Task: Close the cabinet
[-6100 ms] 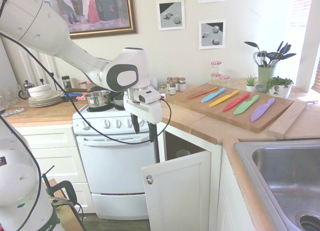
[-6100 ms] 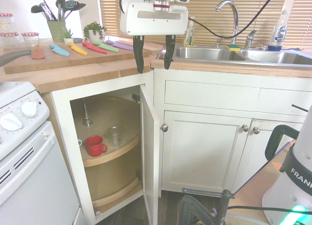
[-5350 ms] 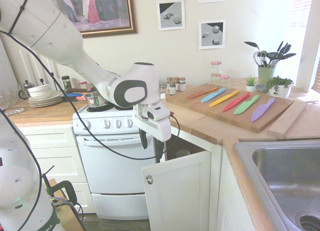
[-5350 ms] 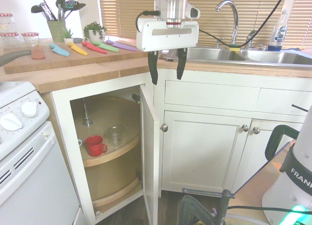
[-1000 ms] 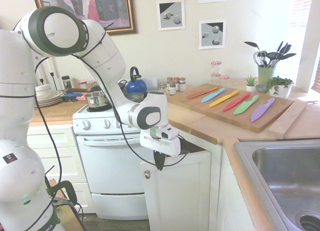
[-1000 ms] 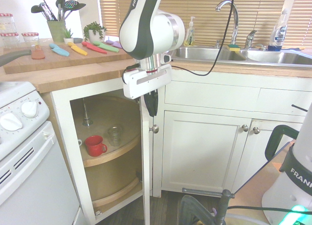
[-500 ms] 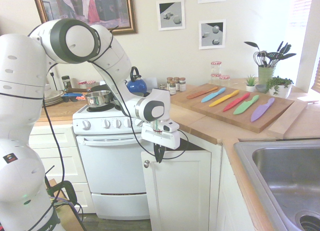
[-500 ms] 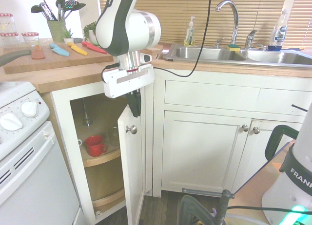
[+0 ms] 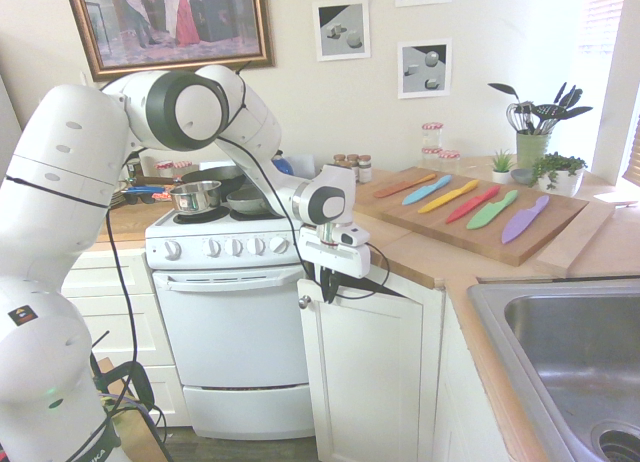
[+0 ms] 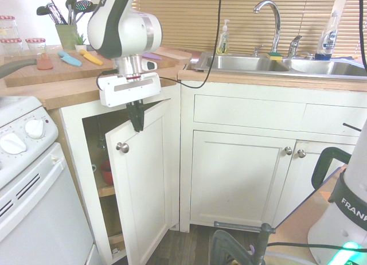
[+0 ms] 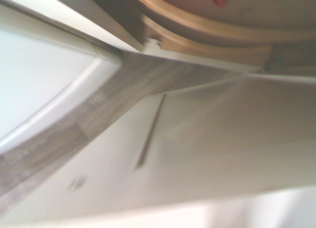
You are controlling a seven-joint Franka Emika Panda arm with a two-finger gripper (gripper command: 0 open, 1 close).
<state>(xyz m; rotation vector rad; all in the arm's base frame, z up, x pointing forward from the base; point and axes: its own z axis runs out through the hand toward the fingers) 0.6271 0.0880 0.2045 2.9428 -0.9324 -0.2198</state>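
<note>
The cabinet [image 10: 143,184] stands in the lower left-centre of the second exterior view, under the wooden countertop [image 10: 80,87], and its door hangs a little ajar, with a dark wedge of gap along the knob side through which a red cup [image 10: 106,172] on the inner shelf shows. The round silver knob [image 10: 122,147] sits near the door's top corner. In the first exterior view the same door sits low and centre, partly open, with a dark gap between its top edge and the frame. The gripper [image 10: 136,119] points straight down with its fingers pressed together and holding nothing; it sits at the door's top edge, just above and beside the knob, and looks to be pushing on the panel's outer face, though actual contact is hard to confirm. To finish well, I judge the push should carry on level, following the door's arc toward the frame, with the fingers kept on the flat upper rail rather than sliding off over the top edge or catching the knob. The push should ease off as the door meets the frame, so the arm does not jam against the stove [image 10: 34,184] at the left.
</note>
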